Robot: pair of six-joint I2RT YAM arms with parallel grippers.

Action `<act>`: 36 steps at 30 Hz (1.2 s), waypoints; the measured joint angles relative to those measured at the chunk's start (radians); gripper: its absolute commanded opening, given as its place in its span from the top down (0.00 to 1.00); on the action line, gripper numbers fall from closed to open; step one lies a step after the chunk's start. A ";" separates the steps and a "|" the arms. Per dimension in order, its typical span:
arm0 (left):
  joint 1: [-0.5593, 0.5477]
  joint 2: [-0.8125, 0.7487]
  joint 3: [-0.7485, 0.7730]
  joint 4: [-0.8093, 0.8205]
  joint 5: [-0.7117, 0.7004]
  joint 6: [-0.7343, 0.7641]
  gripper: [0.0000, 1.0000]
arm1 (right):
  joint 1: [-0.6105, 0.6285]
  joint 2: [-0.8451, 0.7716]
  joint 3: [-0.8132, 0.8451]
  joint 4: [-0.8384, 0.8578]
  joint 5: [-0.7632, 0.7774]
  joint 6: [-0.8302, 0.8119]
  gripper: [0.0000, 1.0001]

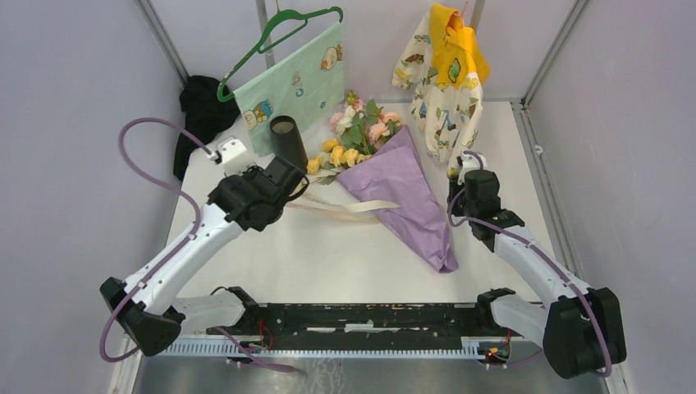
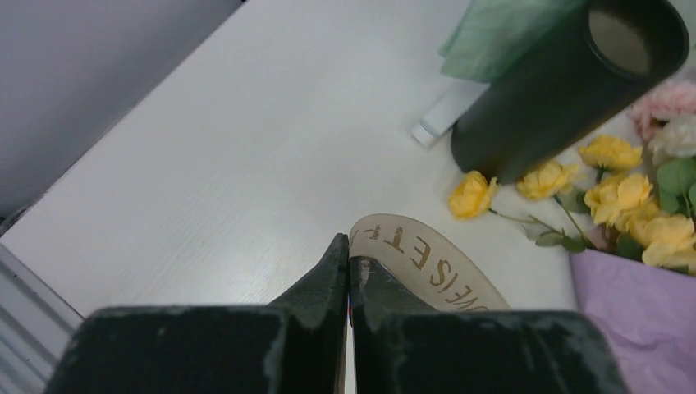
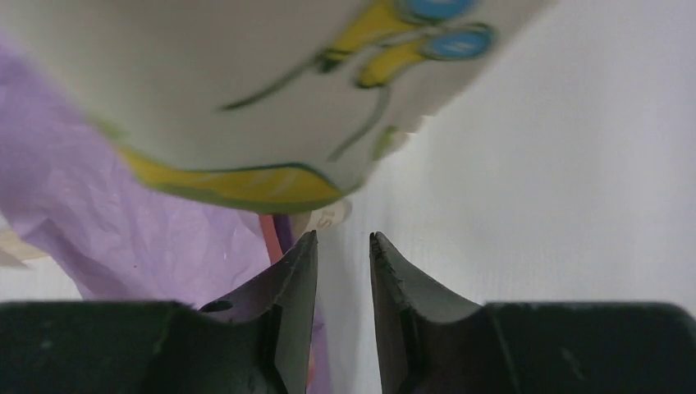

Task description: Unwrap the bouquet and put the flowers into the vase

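Bouquet (image 1: 394, 185) lies flat on counter (image 1: 328, 254), mid-frame in top view, lilac paper on. Flowers (image 1: 349, 152) just beside vase (image 1: 289, 141), upper centre. My left tool (image 2: 346, 246) clenched; ribbon (image 2: 427, 263) at tips, can't tell if pinched. Right tool (image 3: 343, 238) parted, empty, under hanging printed garment (image 3: 246, 98).

Risks:
- ribbon tug drags bouquet, topples vase
- right tool snags garment hem, not paper

The table (image 1: 328, 246) is taken in from high above the near side of the bouquet (image 1: 400, 193); the left wrist view is set low, close at its left, facing its blooms (image 2: 615, 193); the right wrist view is held closer at its right edge; its paper (image 3: 123, 238) is shared by all.
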 measured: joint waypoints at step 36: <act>0.077 0.013 -0.141 0.215 0.141 0.079 0.14 | 0.132 0.060 0.068 0.109 -0.230 0.007 0.39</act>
